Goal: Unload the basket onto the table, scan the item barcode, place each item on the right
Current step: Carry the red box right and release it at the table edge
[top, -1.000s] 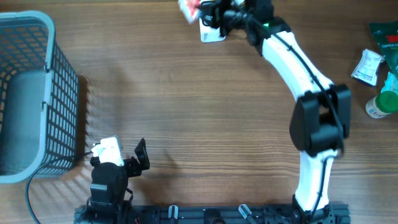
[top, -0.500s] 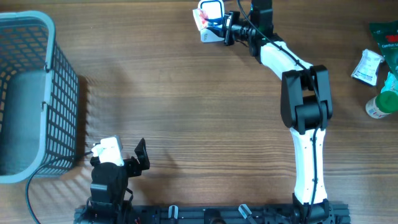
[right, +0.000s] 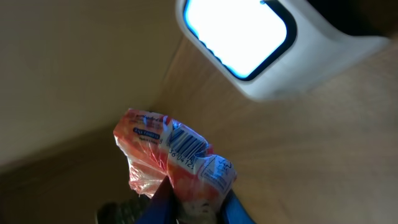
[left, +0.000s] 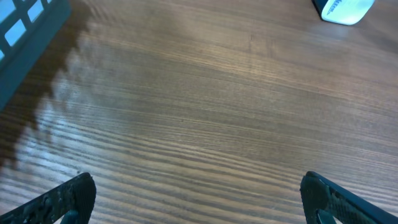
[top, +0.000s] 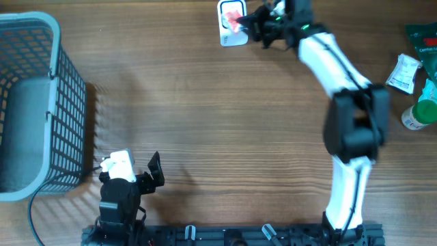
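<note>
Right pincer (right: 193,204) clamped on the lower end of a crumpled red-and-white packet (right: 174,155) – jaws nearly together, film pinched between them. In the right wrist view the packet's long axis runs out from the jaws, up and to the left, with the free end away from the pincer. The barcode (right: 186,144) sits on the upper half, tilted and facing the wrist camera. The scanner (right: 273,43) lies beyond the free end, upper right in that view, with its window (right: 239,34) lit white. There is a gap of bare bench (right: 323,155) between packet and scanner there. From overhead the packet (top: 234,20) shows as a red patch over the scanner (top: 227,38) at the far edge of the bench (top: 218,123), just left of the right pincer (top: 251,22), which reaches in from the right. Whether the packet touches the scanner – cannot tell. Left pincer (top: 136,171) is at the near left edge beside the basket (top: 68,102), well apart from the packet. Its jaws stand wide apart with nothing between them; the left wrist view shows only bench between the tips of the left pincer (left: 199,202).
</note>
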`<state>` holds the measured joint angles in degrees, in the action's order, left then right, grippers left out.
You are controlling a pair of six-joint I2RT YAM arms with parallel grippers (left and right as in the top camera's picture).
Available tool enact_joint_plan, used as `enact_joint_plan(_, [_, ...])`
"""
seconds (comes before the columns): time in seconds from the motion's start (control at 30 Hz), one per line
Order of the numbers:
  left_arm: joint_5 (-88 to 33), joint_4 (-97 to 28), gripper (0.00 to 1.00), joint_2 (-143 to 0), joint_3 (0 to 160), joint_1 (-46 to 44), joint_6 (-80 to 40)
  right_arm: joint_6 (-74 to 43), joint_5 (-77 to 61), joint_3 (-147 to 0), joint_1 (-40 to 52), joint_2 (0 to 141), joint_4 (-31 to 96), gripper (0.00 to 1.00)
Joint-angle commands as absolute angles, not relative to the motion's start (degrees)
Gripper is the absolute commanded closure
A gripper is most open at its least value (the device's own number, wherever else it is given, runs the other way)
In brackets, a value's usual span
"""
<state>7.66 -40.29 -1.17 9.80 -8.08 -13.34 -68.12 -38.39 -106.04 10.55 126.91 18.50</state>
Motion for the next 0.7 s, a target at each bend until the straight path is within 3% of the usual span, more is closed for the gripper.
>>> enact_joint_plan(0.0, [8.21,-40.14,0.0,-0.93,9.47,-7.75,-12.43,-48.36,-7.6,-107.04,6.44,110.08,39.94,0.95])
enact_joint_plan(0.07, [8.21,-40.14,0.0,-0.93,9.47,-7.75,-12.43,-48.23,28.45,-106.87,3.6,107.9,60.05,0.95])
enact_joint_plan(0.1, [8.23,-40.14,0.0,-0.93,9.47,-7.75,-12.43,-48.21,38.41,-105.56,2.44,108.38,64.86,0.96])
enact_joint_plan(0.2, [8.23,-40.14,0.0,-0.93,9.47,-7.75,-12.43,-48.14,49.74,-96.33,-2.66,109.67,65.91,0.95])
enact_joint_plan(0.37, [8.23,-40.14,0.0,-0.93,9.47,-7.75,-12.43,-48.03,49.04,-79.29,-13.82,110.3,51.46,0.89])
enact_joint_plan(0.47, [8.23,-40.14,0.0,-0.93,9.47,-7.75,-12.43,-47.59,44.49,-79.72,-17.54,110.15,50.54,0.0])
enact_joint_plan(0.57, [8.23,-40.14,0.0,-0.93,9.47,-7.75,-12.43,-32.77,22.11,-88.07,-17.85,109.12,54.06,0.0])
enact_joint_plan(0.67, [8.23,-40.14,0.0,-0.93,9.47,-7.75,-12.43,-29.91,7.6,-98.8,-17.87,106.3,64.34,0.0])
